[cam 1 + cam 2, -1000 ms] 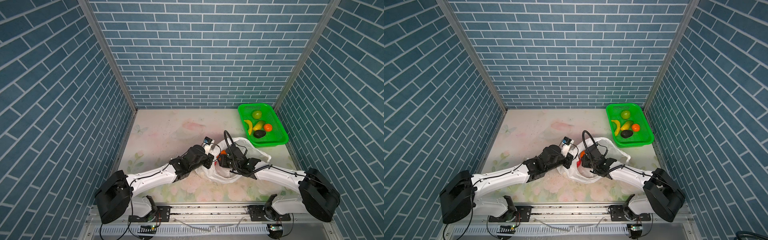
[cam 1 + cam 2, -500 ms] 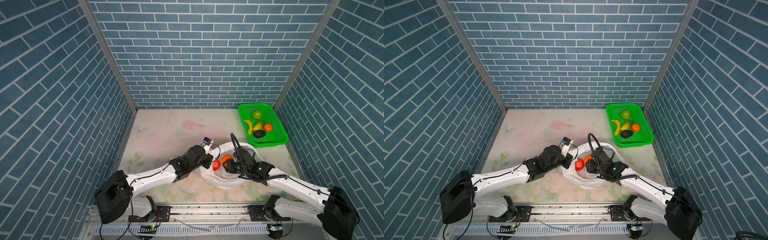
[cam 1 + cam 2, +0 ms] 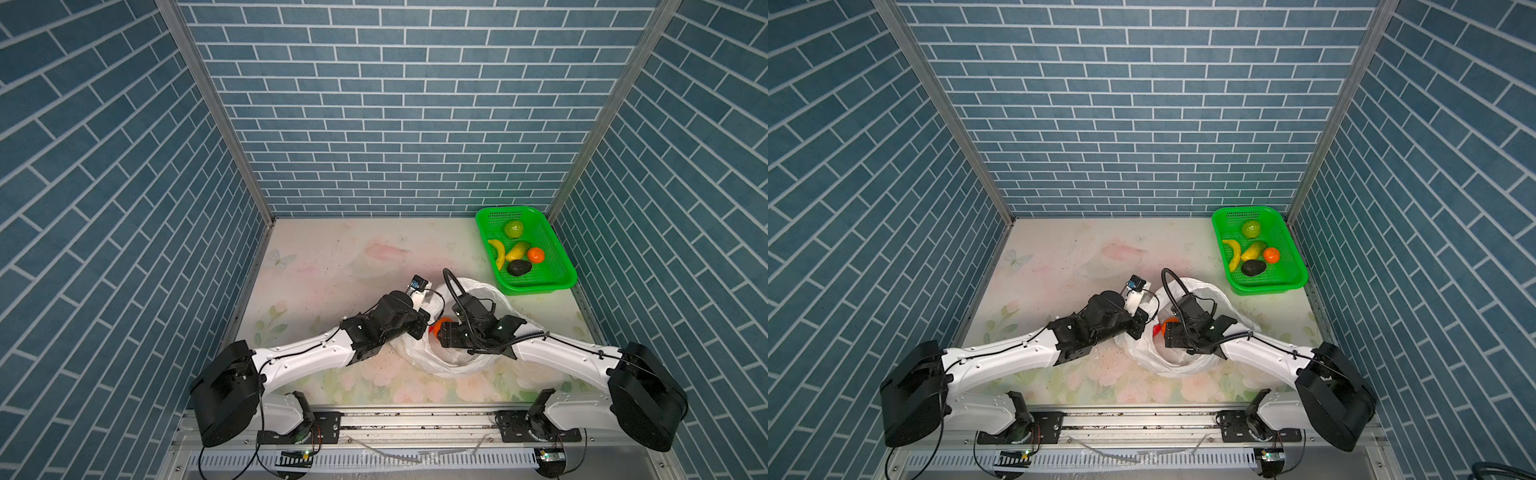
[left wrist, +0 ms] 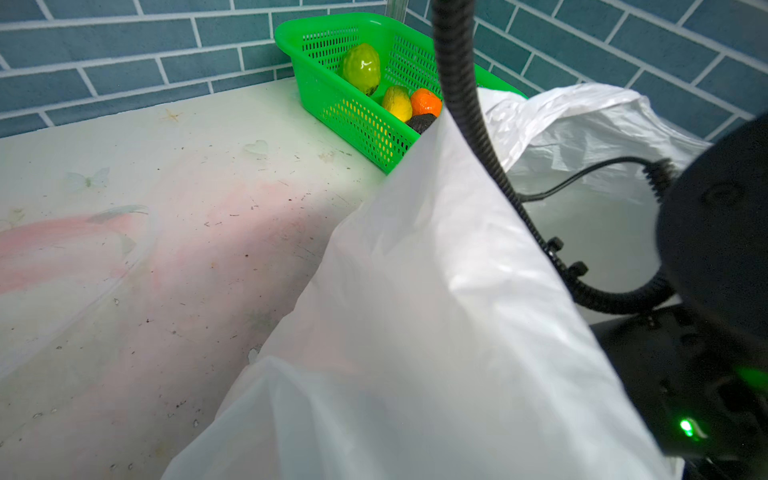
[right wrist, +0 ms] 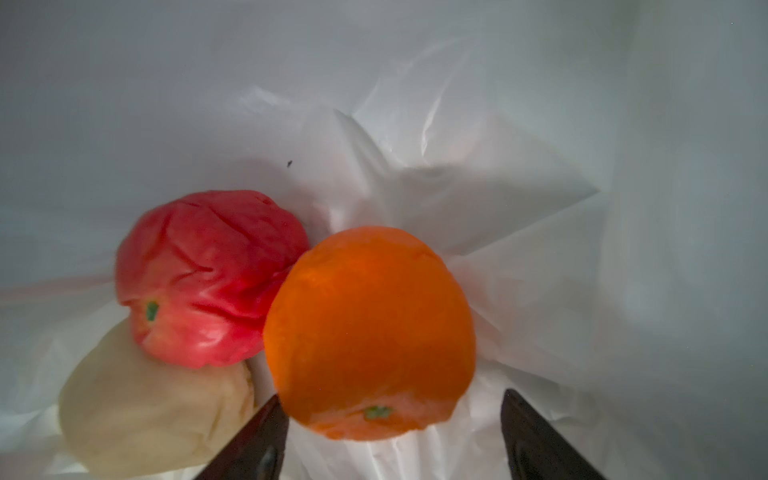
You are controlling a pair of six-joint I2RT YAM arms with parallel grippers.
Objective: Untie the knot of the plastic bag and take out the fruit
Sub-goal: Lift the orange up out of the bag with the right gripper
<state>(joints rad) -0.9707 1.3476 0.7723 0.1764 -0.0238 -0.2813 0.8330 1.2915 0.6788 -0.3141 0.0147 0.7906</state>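
Note:
The white plastic bag (image 3: 490, 291) lies open at the table's front middle; its knot does not show. My left gripper (image 3: 424, 321) is shut on the bag's left edge and holds it up; in the left wrist view the plastic (image 4: 436, 311) hides the jaws. My right gripper (image 5: 395, 436) is inside the bag and open. Its fingers (image 5: 257, 440) stand either side of an orange (image 5: 370, 332). Beside this fruit lie a red one (image 5: 208, 274) and a pale one (image 5: 153, 399). In both top views the orange (image 3: 443, 321) peeks out by the right gripper (image 3: 1160, 330).
A green basket (image 3: 536, 286) at the back right holds a green apple (image 3: 513, 229), a banana (image 3: 498, 252), a mango (image 3: 518, 250), an orange (image 3: 535, 255) and an avocado (image 3: 519, 267). Brick walls close in the table on three sides.
My right gripper has pushed deeper into the bag, and its jaws have opened wider around the orange. The left gripper has kept its hold and place.

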